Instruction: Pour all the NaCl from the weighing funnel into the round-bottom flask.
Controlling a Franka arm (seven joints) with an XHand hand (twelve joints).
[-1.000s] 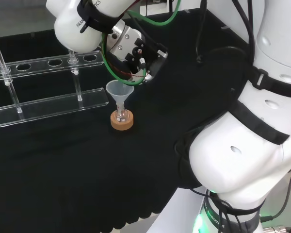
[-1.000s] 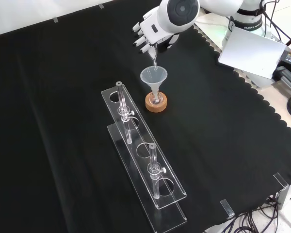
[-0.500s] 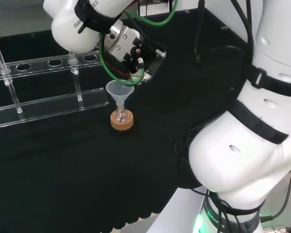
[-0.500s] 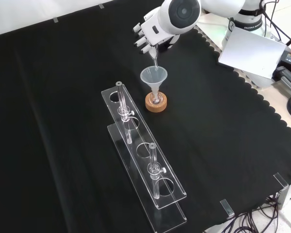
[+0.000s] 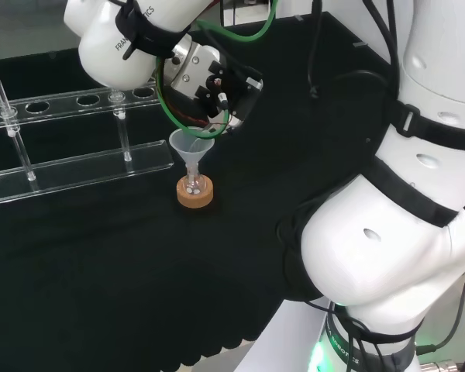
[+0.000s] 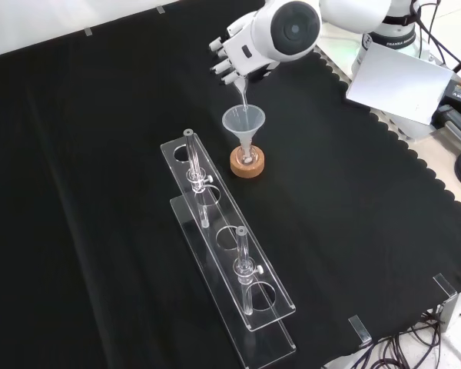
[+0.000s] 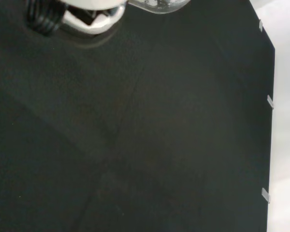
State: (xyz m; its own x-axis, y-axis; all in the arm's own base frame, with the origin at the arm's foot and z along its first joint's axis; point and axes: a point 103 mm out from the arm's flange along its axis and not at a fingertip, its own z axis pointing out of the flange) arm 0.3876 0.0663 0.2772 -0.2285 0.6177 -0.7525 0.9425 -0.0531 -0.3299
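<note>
A small round-bottom flask (image 6: 247, 156) stands on a cork ring (image 6: 247, 164) (image 5: 194, 194) with a clear plastic funnel (image 6: 243, 121) (image 5: 190, 147) in its neck. Some white grains lie in the flask (image 5: 191, 186). Just above, the hand (image 6: 237, 52) (image 5: 211, 87) has its fingers curled round a clear weighing funnel (image 6: 242, 94). That piece is tipped steeply, with its narrow end pointing down into the plastic funnel's mouth. In the wrist view a blurred white part of the hand (image 7: 89, 18) shows beside a bit of clear glass (image 7: 159, 4) over black cloth.
A clear acrylic test tube rack (image 6: 224, 247) (image 5: 70, 139) with two tubes stands near the flask, in front of it in the front view. The cloth's scalloped edge (image 6: 415, 165) runs at the right in the front view. The arm's white links (image 5: 403, 194) show at the right of the head view.
The arm's link and wrist have shifted slightly left in the head view. The weighing funnel's end stays over the plastic funnel.
</note>
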